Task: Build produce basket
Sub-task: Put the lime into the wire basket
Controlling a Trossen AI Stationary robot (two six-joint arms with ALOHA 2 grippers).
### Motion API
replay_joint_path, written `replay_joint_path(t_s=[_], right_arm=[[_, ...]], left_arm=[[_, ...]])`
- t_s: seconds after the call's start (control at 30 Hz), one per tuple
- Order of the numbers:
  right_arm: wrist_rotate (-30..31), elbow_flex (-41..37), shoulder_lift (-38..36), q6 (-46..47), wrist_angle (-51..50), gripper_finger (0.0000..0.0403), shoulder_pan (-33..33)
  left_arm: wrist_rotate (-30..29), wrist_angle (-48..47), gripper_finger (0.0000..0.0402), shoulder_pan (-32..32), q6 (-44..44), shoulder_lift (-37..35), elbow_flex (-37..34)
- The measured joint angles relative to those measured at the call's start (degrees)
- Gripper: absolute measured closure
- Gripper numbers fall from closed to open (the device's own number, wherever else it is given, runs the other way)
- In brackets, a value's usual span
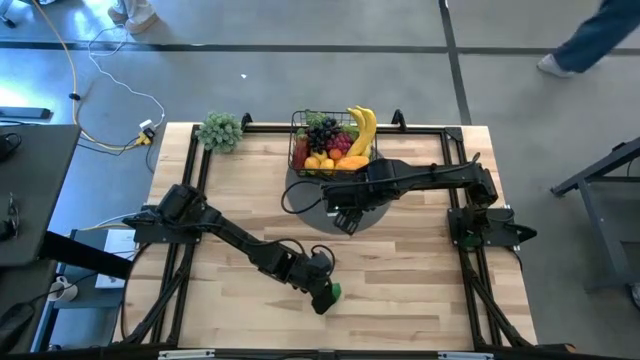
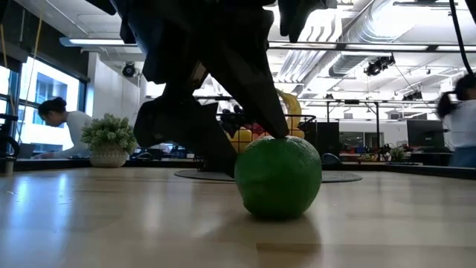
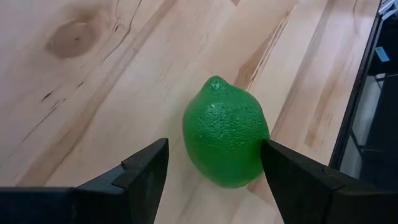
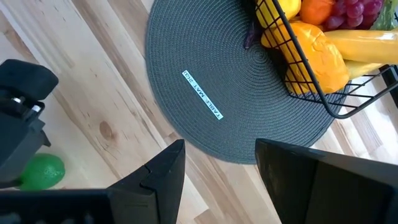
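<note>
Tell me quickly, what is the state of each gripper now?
Left gripper: open around the green lime, not closed on it.
Right gripper: open, empty, above the grey mat.

A small black wire-mesh basket (image 1: 333,143) heaped with toy produce (image 1: 338,139) stands mid far edge; a green lime (image 3: 225,132) lies near the bench's near edge.

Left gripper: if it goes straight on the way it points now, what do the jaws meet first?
Most likely the green lime, lying on the wooden table between the left gripper's open jaws; one jaw looks almost against it.

Bright green lime (image 3: 225,134), grey ribbed mat (image 4: 224,74), black wire basket (image 4: 348,109)
</note>
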Motion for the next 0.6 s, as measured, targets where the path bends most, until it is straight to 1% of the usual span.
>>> replay_joint_path(t_s=[0.2,0.43,0.6], right_arm=[[0.0,0.0,0.0,0.0,0.2,0.0226,0.0],[0.0,0.0,0.0,0.2,0.4,0.0226,0.0],[0.0,0.0,0.0,1.5,0.4,0.0226,0.0]], left_arm=[[0.2,-0.6,0.0158,0.6,2.2,0.1,0.1],[0.7,-1.7,0.0158,1.1,2.8,0.1,-0.3],[-1.4,-5.6,0.0168,1.1,3.0,-0.1,-0.2]])
